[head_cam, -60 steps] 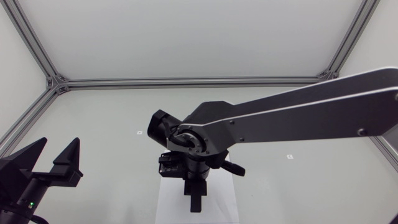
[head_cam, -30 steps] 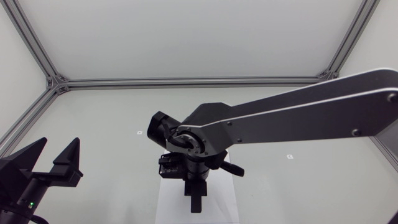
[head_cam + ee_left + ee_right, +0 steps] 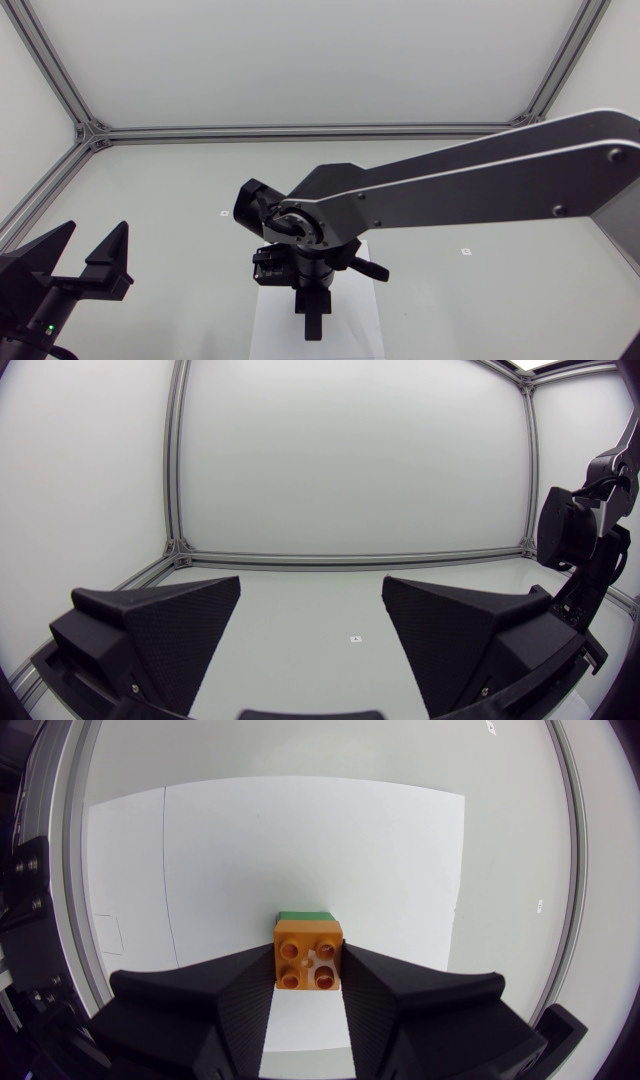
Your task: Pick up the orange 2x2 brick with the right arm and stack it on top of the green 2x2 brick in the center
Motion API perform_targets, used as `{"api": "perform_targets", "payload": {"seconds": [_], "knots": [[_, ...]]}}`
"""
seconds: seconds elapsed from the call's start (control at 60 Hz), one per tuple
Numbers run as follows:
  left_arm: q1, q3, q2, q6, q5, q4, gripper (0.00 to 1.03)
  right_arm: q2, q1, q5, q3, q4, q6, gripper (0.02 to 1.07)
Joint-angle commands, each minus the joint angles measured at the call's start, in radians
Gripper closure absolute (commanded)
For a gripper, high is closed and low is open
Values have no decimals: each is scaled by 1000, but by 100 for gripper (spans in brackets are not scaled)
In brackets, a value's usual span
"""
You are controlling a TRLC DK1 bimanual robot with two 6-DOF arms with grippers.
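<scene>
- Pale counter [image 3: 180, 200] carries white paper sheet [image 3: 300, 850] near its front edge.
- Right pincer [image 3: 309, 965] pinches orange 2x2 plastic brick [image 3: 308, 955] over green 2x2 brick [image 3: 306, 915].
- Left pincer [image 3: 310, 588] spread, front-left corner.

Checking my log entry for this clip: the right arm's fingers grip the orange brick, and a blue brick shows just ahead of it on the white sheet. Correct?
Not quite: that brick is not blue. The right wrist view shows the fingers gripping the orange brick, with a green brick just ahead of it on the white sheet.
</scene>
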Motion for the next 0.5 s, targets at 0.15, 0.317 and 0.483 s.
{"api": "perform_targets", "payload": {"seconds": [0.15,0.317,0.483], "knots": [[3,-41,-8,13,4,-15,4,44,-1,11,-5,-39,27,101],[3,-41,-8,13,4,-15,4,58,-2,11,9,-53,36,101],[3,-41,-8,13,4,-15,4,74,-5,3,22,-67,38,101]]}}
